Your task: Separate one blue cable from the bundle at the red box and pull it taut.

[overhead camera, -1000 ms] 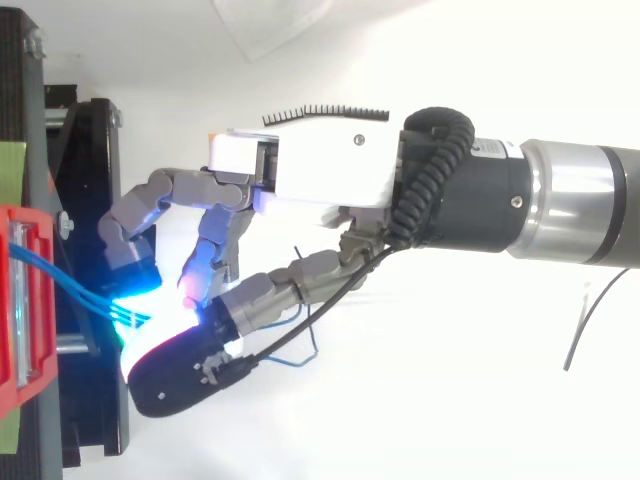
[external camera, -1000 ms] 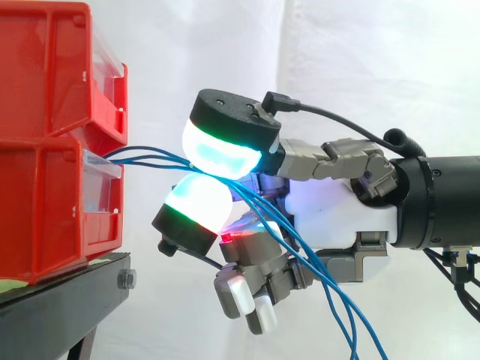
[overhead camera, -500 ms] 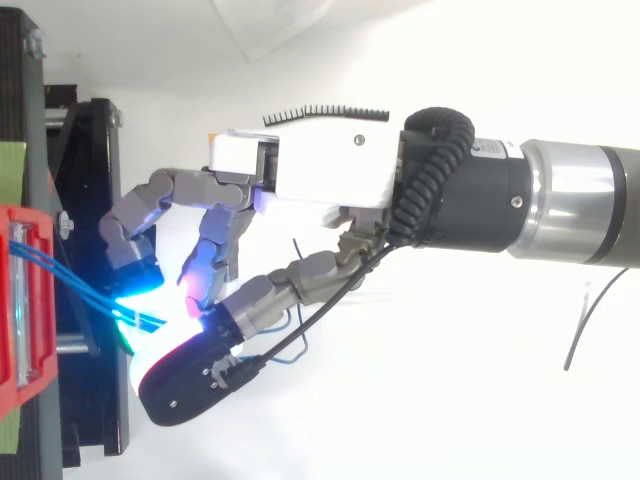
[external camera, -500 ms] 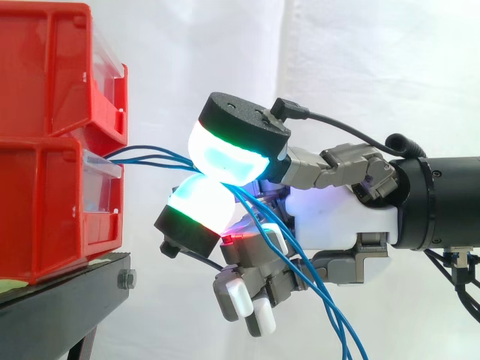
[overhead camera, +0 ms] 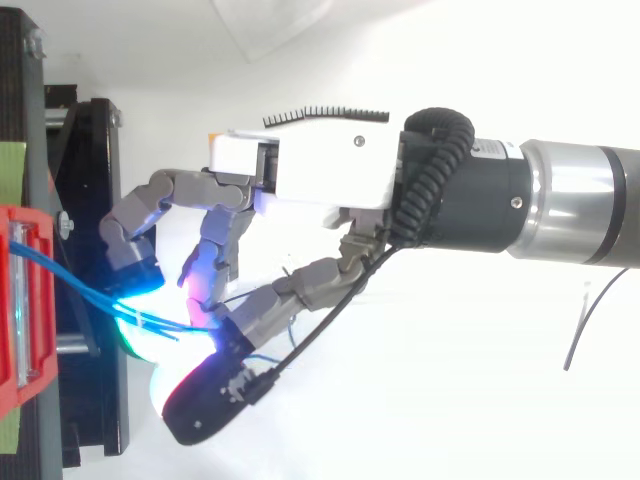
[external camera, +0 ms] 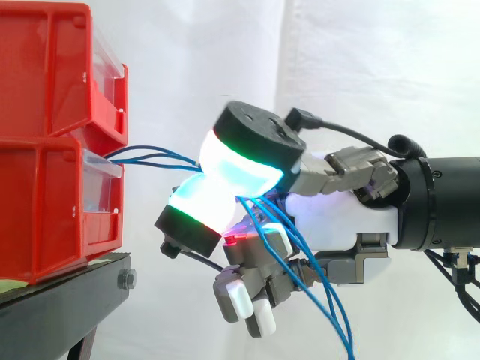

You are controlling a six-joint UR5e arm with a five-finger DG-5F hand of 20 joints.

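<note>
Bundle of blue cables (external camera: 150, 156) leaves the lower red box (external camera: 52, 210) at the black stand's (external camera: 67, 307) right edge. The hand's (external camera: 337, 214) curled fingers (external camera: 240, 169) pinch several strands together. No single cable looks separated; pulling taut remains.

Overall level: bright and even in both views; the white curtain (external camera: 360, 67) behind me is lit flat, with only soft shading in its folds.
Glare: seen from above, the ground around my hand (overhead camera: 320, 165) is washed out to near-pure white.
My own light: my fingertip pads (external camera: 240, 169) glow white-cyan with green rims and bloom into flare in the top view.
Spill: cyan touches the blue cables (external camera: 154, 153) and the black stand (overhead camera: 85, 400).
Shadows: the red bins (external camera: 45, 187) are evenly lit; the stand's underside is dark.
</note>
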